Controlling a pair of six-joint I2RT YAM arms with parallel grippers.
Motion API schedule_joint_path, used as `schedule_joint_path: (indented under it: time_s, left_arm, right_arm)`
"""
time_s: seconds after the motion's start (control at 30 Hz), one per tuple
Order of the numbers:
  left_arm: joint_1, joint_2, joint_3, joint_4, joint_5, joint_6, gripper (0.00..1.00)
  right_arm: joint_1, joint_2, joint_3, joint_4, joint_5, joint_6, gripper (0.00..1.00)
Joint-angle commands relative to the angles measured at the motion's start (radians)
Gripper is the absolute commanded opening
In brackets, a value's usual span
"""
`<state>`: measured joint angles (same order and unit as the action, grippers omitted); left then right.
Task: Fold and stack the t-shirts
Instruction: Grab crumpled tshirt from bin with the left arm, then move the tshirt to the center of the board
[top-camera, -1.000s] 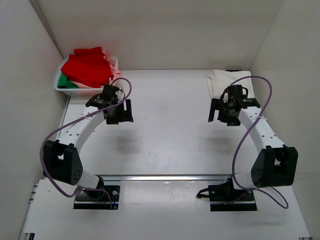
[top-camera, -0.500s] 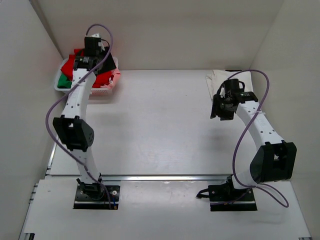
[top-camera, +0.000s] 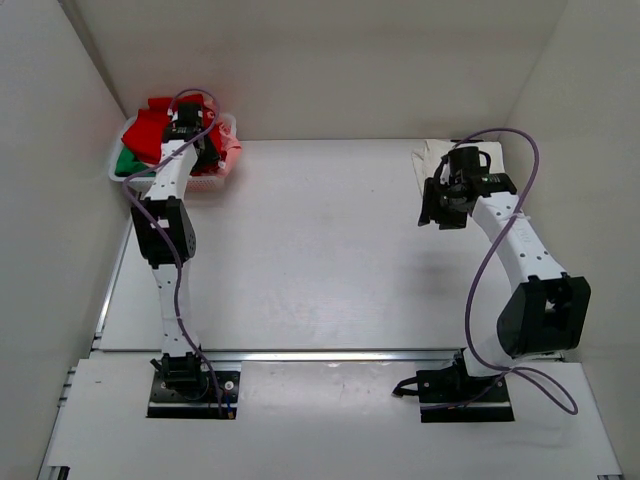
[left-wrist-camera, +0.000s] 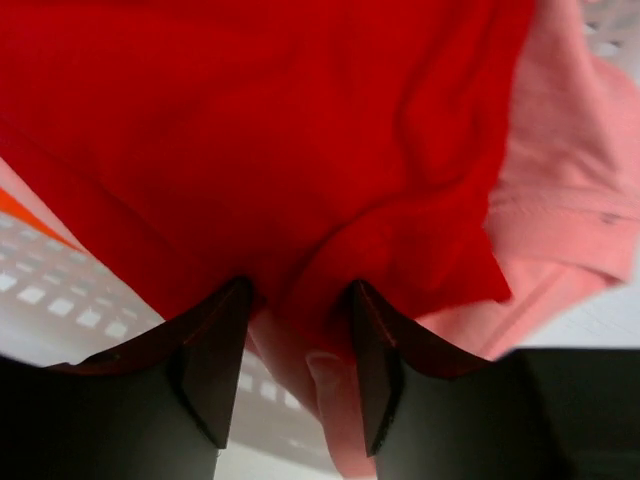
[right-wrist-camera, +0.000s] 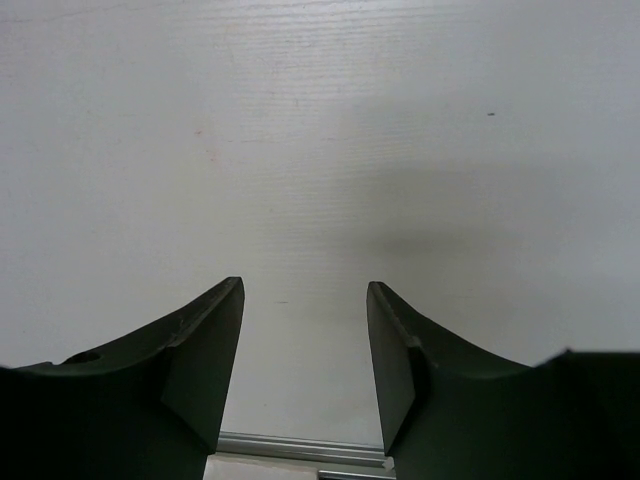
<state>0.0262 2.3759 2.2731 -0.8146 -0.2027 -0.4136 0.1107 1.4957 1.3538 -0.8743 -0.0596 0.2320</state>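
Observation:
The red t-shirt (top-camera: 150, 122) lies heaped in the white mesh basket (top-camera: 116, 172) at the back left, over the green t-shirt (top-camera: 126, 160) and the salmon-pink t-shirt (top-camera: 229, 150). My left gripper (top-camera: 192, 135) reaches into the basket. In the left wrist view this gripper (left-wrist-camera: 300, 290) is closing on a bunched fold of the red t-shirt (left-wrist-camera: 250, 130), with the pink t-shirt (left-wrist-camera: 565, 180) beside and under it. The cream-white t-shirt (top-camera: 430, 156) lies at the back right, partly hidden by my right arm. My right gripper (top-camera: 435, 210) hangs open above bare table, nothing between its fingers (right-wrist-camera: 205, 360).
The basket's mesh wall (left-wrist-camera: 40, 295) shows under the red cloth. White walls close in the table on the left, back and right. A metal rail (top-camera: 330, 354) runs along the near edge in front of both arm bases.
My left arm swung from the table's left middle out to the basket and began closing on the red cloth. My right gripper narrowed and shifted slightly toward the back.

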Motion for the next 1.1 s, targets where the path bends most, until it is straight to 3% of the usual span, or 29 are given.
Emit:
schedule_joint_path:
  time_s: [0.0,0.03,0.07,0.13,0.17,0.2,0.23,0.47,0.5,0.63,0.7,0.83,0.93,1.07]
  left_arm:
    - [0.003,-0.014,0.056,0.063,-0.045,-0.029,0.53]
    - [0.007,-0.012,0.047,0.068,-0.042,-0.034,0.37]
    - [0.005,-0.010,0.051,0.071,-0.034,-0.029,0.29]
    - [0.003,-0.014,0.031,0.086,-0.031,-0.029,0.30]
    - [-0.002,-0.018,0.028,0.093,-0.046,-0.025,0.24]
    - [-0.005,-0.020,0.033,0.084,-0.048,-0.024,0.08]
    - [-0.009,-0.031,0.051,0.072,-0.077,-0.033,0.00]
    - [-0.043,-0.246,0.086,0.091,-0.041,-0.015,0.00]
    - [-0.065,-0.286,0.089,0.078,-0.039,-0.012,0.00]
    - [-0.225,-0.516,0.001,0.037,-0.005,0.037,0.00]
    - [-0.309,-0.620,-0.117,0.036,0.055,0.049,0.00]
    - [-0.452,-0.856,-0.389,0.122,0.322,-0.013,0.00]
    - [-0.467,-1.062,-0.587,0.230,0.493,-0.104,0.00]
    - [-0.350,-1.242,-0.734,0.317,0.662,-0.207,0.00]
  right_arm:
    - [0.019,0.038,0.039,-0.005,0.010,-0.017,0.50]
    - [0.018,0.054,0.040,0.006,0.010,-0.017,0.49]
    - [0.012,0.058,0.034,0.006,0.009,-0.014,0.49]
    - [0.010,0.063,0.031,0.012,0.010,-0.017,0.48]
    - [0.010,0.067,0.027,0.015,0.003,-0.013,0.48]
    - [0.008,0.068,0.024,0.017,0.000,-0.011,0.45]
    - [0.013,0.072,0.021,0.023,0.001,-0.010,0.40]
    - [0.023,0.059,0.034,0.038,0.003,0.000,0.01]
    - [0.025,0.055,0.034,0.039,0.000,0.001,0.00]
    - [0.029,0.009,0.017,0.068,-0.017,0.020,0.00]
    - [0.034,-0.030,0.003,0.085,-0.022,0.023,0.02]
    - [0.029,-0.128,-0.046,0.100,-0.054,0.018,0.10]
    - [0.011,-0.250,-0.122,0.121,-0.091,0.020,0.15]
    - [-0.059,-0.351,-0.194,0.143,-0.181,0.021,0.24]
